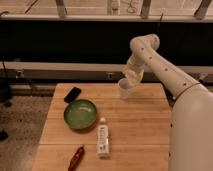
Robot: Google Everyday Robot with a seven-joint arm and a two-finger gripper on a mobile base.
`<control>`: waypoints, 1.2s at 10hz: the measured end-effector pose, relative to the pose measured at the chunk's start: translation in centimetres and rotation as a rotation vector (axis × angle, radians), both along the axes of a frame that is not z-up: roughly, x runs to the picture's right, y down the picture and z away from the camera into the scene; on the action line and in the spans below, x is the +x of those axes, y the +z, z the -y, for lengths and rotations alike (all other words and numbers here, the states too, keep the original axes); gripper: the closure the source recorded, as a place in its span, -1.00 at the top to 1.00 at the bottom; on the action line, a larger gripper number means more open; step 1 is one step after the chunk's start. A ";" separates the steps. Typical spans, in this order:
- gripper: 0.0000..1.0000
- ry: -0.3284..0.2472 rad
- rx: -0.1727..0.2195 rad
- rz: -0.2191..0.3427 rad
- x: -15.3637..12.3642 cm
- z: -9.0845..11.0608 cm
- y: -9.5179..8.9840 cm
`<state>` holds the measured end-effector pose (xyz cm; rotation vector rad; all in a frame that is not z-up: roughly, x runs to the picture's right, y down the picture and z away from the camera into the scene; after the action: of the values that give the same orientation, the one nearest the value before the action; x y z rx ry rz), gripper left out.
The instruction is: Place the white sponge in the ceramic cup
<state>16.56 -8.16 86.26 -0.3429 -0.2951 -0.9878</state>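
Note:
The ceramic cup (pixel 124 90) is a small whitish round cup standing on the wooden table (pixel 135 130) near its far edge, right of centre. My gripper (pixel 131 77) hangs from the white arm that reaches in from the right, pointing down right above the cup's mouth. A cream-white lump, the white sponge (pixel 132 75), shows at the gripper's tip, held just over the cup. The gripper hides part of the sponge.
A green bowl (pixel 80 114) sits left of centre. A black phone-like object (pixel 72 94) lies behind it. A white labelled bottle (pixel 103 139) lies in front, and a red-brown object (pixel 76 157) at the near left. A dark wall and rail run behind the table.

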 end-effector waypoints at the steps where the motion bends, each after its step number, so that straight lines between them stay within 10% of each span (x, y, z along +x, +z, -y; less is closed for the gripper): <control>1: -1.00 0.002 0.006 0.003 -0.2 0.2 0.2; 4: -0.92 0.010 0.015 0.012 -0.9 0.6 0.5; 12: 0.59 0.063 0.017 0.054 -1.9 0.8 0.8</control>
<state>14.68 -8.93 87.04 -0.2908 -0.3442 -0.9379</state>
